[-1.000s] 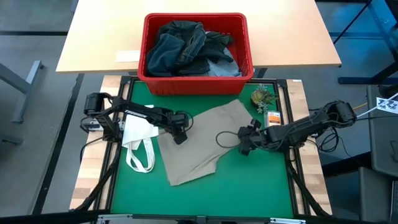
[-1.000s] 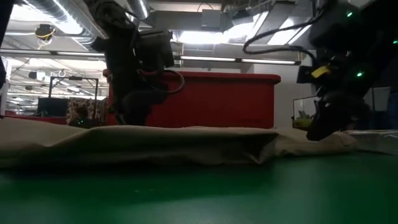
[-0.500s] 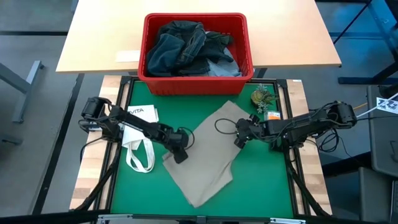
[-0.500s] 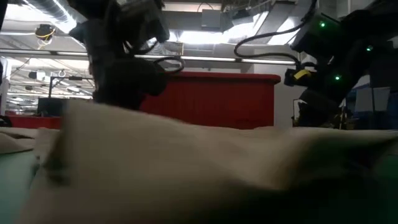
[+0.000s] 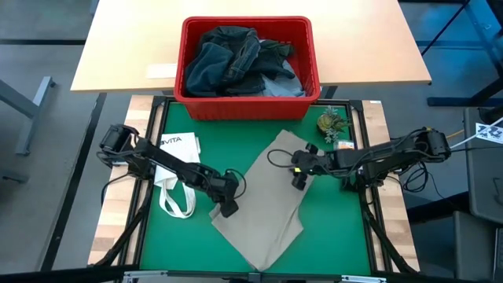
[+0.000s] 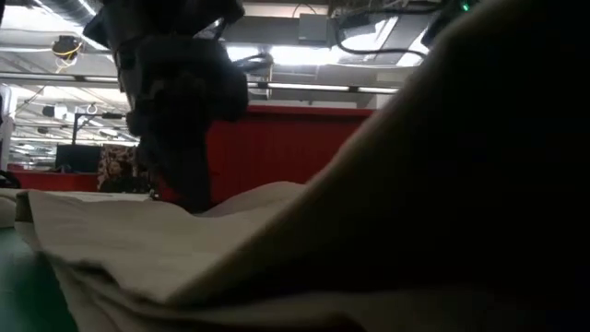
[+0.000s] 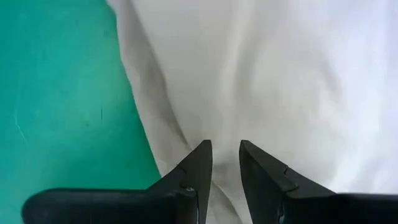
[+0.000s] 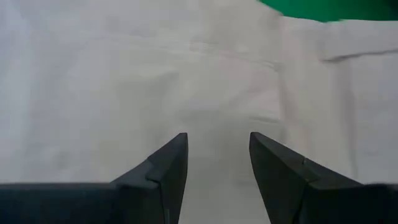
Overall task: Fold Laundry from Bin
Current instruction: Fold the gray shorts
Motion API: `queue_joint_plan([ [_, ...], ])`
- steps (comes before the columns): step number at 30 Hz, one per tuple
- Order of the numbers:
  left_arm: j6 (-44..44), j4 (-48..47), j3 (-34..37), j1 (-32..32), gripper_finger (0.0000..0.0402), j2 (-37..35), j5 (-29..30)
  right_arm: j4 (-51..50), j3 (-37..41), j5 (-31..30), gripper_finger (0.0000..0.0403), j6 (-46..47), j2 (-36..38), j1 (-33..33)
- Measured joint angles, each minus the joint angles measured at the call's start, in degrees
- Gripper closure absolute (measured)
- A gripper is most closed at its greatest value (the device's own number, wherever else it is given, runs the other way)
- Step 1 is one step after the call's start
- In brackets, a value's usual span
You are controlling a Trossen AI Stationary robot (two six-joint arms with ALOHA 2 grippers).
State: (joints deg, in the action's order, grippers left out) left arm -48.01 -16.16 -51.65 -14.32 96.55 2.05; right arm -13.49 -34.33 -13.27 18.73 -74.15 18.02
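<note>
High view: both grippers, left gripper (image 5: pixel 227 206) and right gripper (image 5: pixel 298 178), are open over beige trousers (image 5: pixel 271 212).

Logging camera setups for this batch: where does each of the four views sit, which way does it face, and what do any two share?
High: above the table, straight down on the bin, trousers and tote; both arms show.
Low: table height, level across the trousers to the bin; one dark arm shows.
Left wrist: on the left arm, over the trousers; left tool shows.
Right wrist: on the right arm, over the trousers; right tool shows.
Shared: the trousers appear in every view.
</note>
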Motion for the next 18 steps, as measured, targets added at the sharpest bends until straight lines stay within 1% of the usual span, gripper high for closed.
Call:
queue_joint_plan([
  [4,3.05,-1.42,-1.3,1.73,0.0324,-1.71,0.84,-8.61,-5.36,4.26,0.0231,-0.19,0.02,-0.12],
  [7,6.33,-1.0,-1.98,2.93,0.0324,-2.7,1.22,-13.98,-7.65,4.42,0.0231,-0.19,0.02,-1.52],
  [10,9.23,-0.34,-2.04,3.49,0.0324,-2.87,0.53,-16.76,-7.95,2.75,0.0231,0.22,0.04,-4.37],
  [13,11.01,-2.03,-2.02,3.08,0.0324,-2.77,0.18,-19.97,-7.95,0.58,0.0231,2.84,0.04,-7.77],
  [15,11.07,-3.68,-2.04,2.33,0.0324,-2.53,1.2,-20.67,-7.61,-2.68,0.0231,4.83,0.04,-10.17],
  [18,10.52,-5.8,-1.98,0.8,0.0324,-2.47,4.62,-18.36,-5.41,-9.1,0.0231,7.63,0.02,-12.88],
])
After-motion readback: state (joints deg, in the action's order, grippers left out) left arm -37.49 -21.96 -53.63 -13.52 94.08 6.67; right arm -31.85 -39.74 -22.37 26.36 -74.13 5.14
